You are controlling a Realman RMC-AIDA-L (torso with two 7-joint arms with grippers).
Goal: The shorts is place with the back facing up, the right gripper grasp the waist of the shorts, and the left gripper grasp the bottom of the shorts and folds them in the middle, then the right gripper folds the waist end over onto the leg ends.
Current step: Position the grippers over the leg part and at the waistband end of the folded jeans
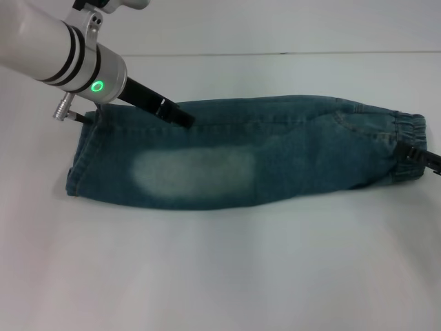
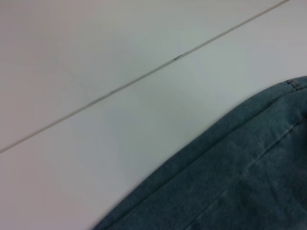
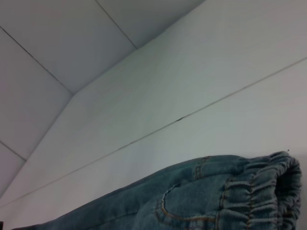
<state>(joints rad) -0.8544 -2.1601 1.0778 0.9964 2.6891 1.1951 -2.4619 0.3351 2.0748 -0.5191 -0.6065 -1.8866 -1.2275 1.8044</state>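
I see the shorts (image 1: 241, 162) folded lengthwise on the counter (image 1: 220, 276). My left gripper (image 1: 180, 116) touches their far edge, right gripper (image 1: 420, 160) at the waist (image 1: 406, 148); can't tell either's opening.

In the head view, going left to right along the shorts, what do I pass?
Leg ends → left gripper → faded pale patch → back pocket seam → waist → right gripper.

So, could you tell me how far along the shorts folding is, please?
The shorts already lie folded lengthwise, one leg over the other. The left gripper is over the far edge, partway up the legs; the right gripper is at the waist. Left: folding the waist onto the leg ends.
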